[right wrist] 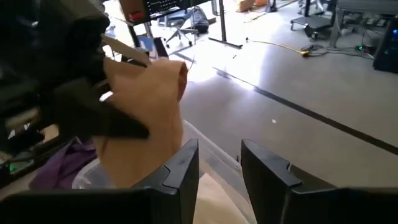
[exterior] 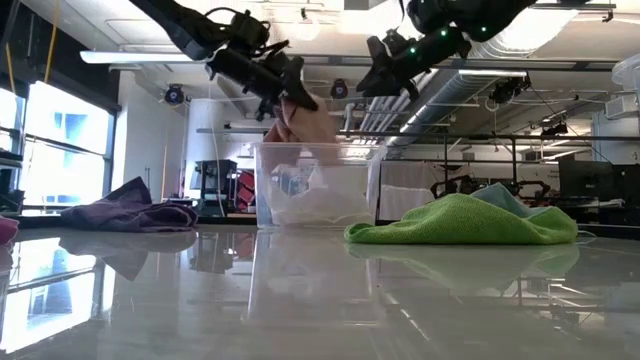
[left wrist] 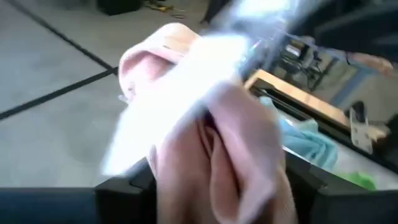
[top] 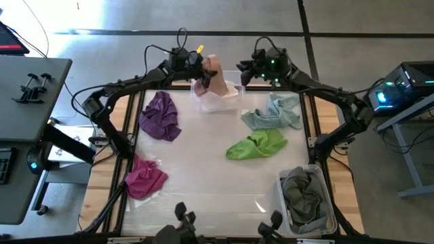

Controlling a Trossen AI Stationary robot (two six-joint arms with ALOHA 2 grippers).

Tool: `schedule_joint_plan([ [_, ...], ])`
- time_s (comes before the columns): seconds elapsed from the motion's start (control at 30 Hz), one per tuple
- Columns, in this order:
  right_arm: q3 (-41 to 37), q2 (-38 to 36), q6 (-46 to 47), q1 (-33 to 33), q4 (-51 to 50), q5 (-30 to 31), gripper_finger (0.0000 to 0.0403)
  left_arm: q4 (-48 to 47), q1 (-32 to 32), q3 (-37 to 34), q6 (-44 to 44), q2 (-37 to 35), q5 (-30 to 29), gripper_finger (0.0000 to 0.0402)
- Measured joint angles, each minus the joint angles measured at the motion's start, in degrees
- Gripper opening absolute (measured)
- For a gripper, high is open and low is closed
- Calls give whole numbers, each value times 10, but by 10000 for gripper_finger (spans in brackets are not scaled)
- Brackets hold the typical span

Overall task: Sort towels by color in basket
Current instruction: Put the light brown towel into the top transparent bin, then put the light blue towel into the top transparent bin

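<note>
My left gripper (top: 195, 66) is shut on a pale pink towel (top: 214, 76) over a clear bin (top: 218, 100) at the table's far edge; something white lies in that bin. My right gripper (right wrist: 219, 152) hovers open just right of the bin (exterior: 315, 190), holding nothing. A purple towel (top: 161, 115) and a magenta towel (top: 144, 177) lie crumpled on the left half of the table. On the right half lie a pale teal towel (top: 274, 112) and a lime green towel (top: 258, 144). Grey towels (top: 304, 196) fill a bin at the near right. My left gripper pinches a bunched part of the pink towel (left wrist: 217, 155) between its two fingers, several folds together. The fingers (exterior: 275, 85) slant down from the table's left. The towel (exterior: 298, 122) is lifted clear and hangs slack, its lower end at the clear bin's rim.
The grey-towel bin (top: 330, 203) sits at the near right corner. The lime towel (exterior: 460, 220) and the teal one lie right of the clear bin. The table's middle (top: 203, 156) is bare. Desks and equipment stand beyond both sides of the table.
</note>
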Motion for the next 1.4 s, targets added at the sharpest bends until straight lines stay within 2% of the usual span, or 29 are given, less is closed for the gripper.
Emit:
schedule_joint_plan([
  [0.2, 0, 0, 6, -10, 0, -70, 114, 8, 2, 0, -42, 0, -3, 250],
  [0.3, 0, 0, 15, -2, 1, -79, 114, 3, 0, 0, -69, 3, 6, 277],
  [0.4, 0, 0, 17, 10, -1, -78, 114, 1, 0, 0, -81, -1, 44, 297],
  [0.47, 0, 0, 48, 21, 2, -61, 114, -20, 0, 0, -82, -17, 68, 300],
  [0.6, 0, 4, 106, 46, -13, -3, 114, -71, 2, 0, -39, -79, 61, 299],
  [0.8, 0, 36, 131, 64, -14, 0, 114, -168, 2, 0, 32, -177, 47, 298],
  [0.93, 24, 64, 145, 64, -19, -1, 114, -220, 2, 0, 64, -214, -7, 298],
  [1.03, 61, 88, 141, 64, -43, -3, 114, -234, 2, 0, 66, -233, -24, 298],
  [1.13, 126, 106, 109, 57, -130, -57, 114, -248, 2, 0, 87, -237, -43, 298],
  [1.2, 187, 111, 74, 48, -229, -81, 114, -249, 2, 0, 93, -236, -45, 298],
  [1.33, 313, 111, 7, 26, -440, -36, 114, -248, 2, -2, 86, -237, -46, 298],
  [1.4, 367, 111, 13, 17, -544, -9, 114, -252, 2, -6, 94, -237, -46, 298],
])
